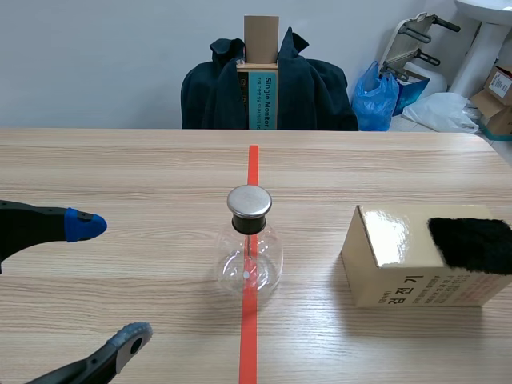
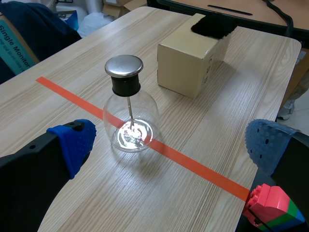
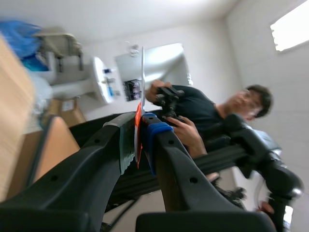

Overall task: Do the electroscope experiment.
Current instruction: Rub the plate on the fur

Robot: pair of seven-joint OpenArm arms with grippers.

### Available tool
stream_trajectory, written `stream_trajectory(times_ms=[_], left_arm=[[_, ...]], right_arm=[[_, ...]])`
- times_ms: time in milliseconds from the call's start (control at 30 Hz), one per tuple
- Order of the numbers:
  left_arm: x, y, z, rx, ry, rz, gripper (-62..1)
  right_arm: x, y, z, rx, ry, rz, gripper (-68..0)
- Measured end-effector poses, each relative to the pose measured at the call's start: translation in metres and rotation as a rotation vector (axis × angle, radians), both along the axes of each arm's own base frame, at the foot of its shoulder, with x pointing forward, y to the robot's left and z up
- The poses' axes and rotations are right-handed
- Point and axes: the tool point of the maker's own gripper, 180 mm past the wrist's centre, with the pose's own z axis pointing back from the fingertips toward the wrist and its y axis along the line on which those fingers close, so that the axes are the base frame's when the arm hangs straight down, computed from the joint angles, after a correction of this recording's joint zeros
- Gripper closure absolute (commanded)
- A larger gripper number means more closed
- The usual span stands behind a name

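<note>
I am holding the left gripper [image 2: 171, 142] wide open, empty, short of the electroscope [image 2: 130, 113]. The right gripper [image 3: 142, 130] is pinching a thin strip [image 3: 143, 77] aloft. I judge rubbing and cap contact outstanding.

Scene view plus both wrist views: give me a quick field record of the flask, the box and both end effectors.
Flask: upright on the red line, metal cap on.
Box: right of flask, black cloth on top.
Left end effector: open, beside flask, not touching.
Right end effector: aimed upward, shut on a thin strip.
</note>
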Motion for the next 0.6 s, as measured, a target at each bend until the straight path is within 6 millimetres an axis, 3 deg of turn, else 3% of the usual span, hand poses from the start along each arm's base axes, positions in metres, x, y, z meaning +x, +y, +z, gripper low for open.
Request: stream_trajectory(times_ms=[133, 233, 467, 600], left_arm=[[0.000, 0.000, 0.000, 0.000, 0.000, -0.001, -62.3], [0.000, 0.000, 0.000, 0.000, 0.000, -0.001, -62.3], [0.000, 0.000, 0.000, 0.000, 0.001, -0.001, -62.3], [0.000, 0.000, -0.002, 0.006, 0.005, -0.001, -62.3]], right_arm=[[0.001, 0.027, -0.060, 0.014, 0.142, 0.065, -0.8], [-0.005, 0.043, -0.088, 0.039, 0.216, 0.101, -0.8], [-0.013, 0.054, -0.103, 0.035, 0.264, 0.132, -0.8], [-0.036, 0.053, -0.116, 0.038, 0.330, 0.130, -0.8]])
